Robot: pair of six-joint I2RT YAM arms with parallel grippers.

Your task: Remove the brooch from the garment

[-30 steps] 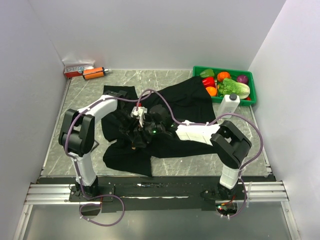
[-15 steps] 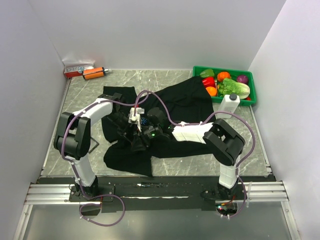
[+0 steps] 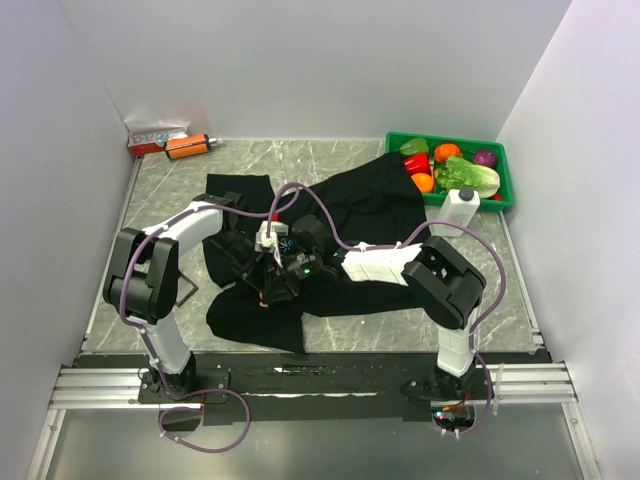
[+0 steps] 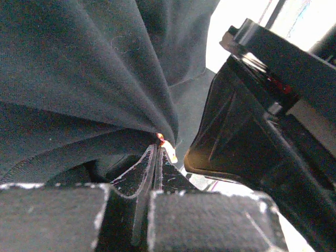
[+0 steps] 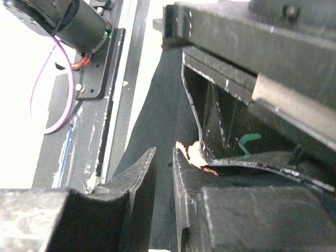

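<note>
Grey marbled tabletop (image 3: 150,200) carries the black garment (image 3: 380,195), spread across the middle, and both arms meet over its bunched left part. The left fingers (image 4: 142,170) are clenched on a peak of the cloth, which fans out taut from their tips. The brooch (image 4: 167,149), orange and tan, sits right at those tips. The right fingers (image 5: 139,168) stand close by with a slim gap between them and nothing seen in it; the brooch lies outside that gap, just beside one finger. A green bin (image 3: 505,175) of vegetables stands far right, with a white bottle (image 3: 458,212) beside it.
</note>
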